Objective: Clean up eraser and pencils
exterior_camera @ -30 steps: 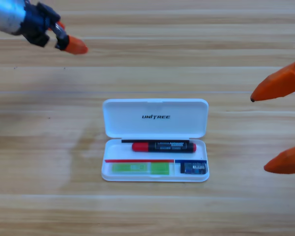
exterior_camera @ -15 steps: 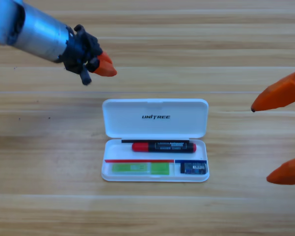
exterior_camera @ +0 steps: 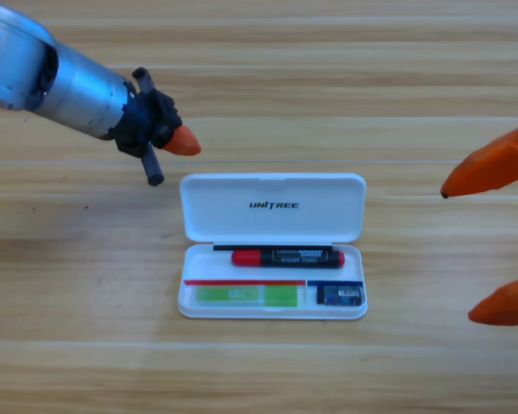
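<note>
The white case (exterior_camera: 273, 207) lies open in the middle of the table, its lid folded back toward the top. In its tray rest the two pencils, the red-ended black one (exterior_camera: 287, 257) and below it the light green one (exterior_camera: 246, 295). The eraser (exterior_camera: 339, 295) sits in the tray's lower right compartment. My left gripper (exterior_camera: 183, 141) hovers just beyond the lid's upper left corner, showing one orange tip, shut and holding nothing. At the right edge my right gripper (exterior_camera: 457, 255) waits open and empty, its jaws spread wide.
The grey left arm (exterior_camera: 60, 78) slants in from the upper left corner. Bare wooden table (exterior_camera: 86, 328) surrounds the case on all sides.
The left arm has reached down and right from the top left corner, bringing its gripper close to the lid's upper left corner. The right gripper has barely moved. The case's contents are unchanged.
</note>
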Robot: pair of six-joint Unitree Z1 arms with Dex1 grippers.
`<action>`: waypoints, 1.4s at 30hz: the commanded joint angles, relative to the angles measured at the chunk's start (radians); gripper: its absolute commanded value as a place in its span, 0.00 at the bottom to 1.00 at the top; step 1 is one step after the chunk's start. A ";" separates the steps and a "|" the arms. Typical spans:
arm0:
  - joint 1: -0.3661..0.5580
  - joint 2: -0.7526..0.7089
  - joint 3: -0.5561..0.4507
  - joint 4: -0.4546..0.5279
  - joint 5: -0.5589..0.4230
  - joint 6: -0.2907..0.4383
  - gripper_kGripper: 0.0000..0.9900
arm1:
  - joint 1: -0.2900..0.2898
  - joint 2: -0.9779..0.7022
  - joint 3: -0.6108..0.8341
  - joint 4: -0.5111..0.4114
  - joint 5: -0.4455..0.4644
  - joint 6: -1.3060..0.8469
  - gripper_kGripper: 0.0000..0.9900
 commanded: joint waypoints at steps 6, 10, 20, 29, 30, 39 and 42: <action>-0.021 0.031 0.048 0.003 -0.040 0.023 0.00 | -0.024 0.002 0.033 -0.011 0.019 0.007 0.95; -0.032 0.008 0.049 0.027 -0.044 0.023 0.00 | -0.024 0.004 0.032 -0.011 0.021 0.007 0.95; -0.079 -0.078 0.034 0.136 -0.047 0.035 0.00 | -0.024 0.012 0.028 -0.011 0.023 0.008 0.95; -0.139 -0.152 0.021 0.216 -0.047 0.035 0.00 | -0.024 0.025 0.025 -0.011 0.023 0.008 0.95; -0.142 -0.158 0.023 0.219 -0.046 0.035 0.00 | -0.024 0.025 0.025 -0.011 0.024 0.008 0.95; -0.167 -0.198 0.067 0.211 -0.024 0.043 0.00 | -0.024 0.036 0.024 -0.011 0.026 0.010 0.95; -0.171 -0.202 0.080 0.204 -0.014 0.046 0.00 | -0.024 0.041 0.024 -0.011 0.026 0.010 0.95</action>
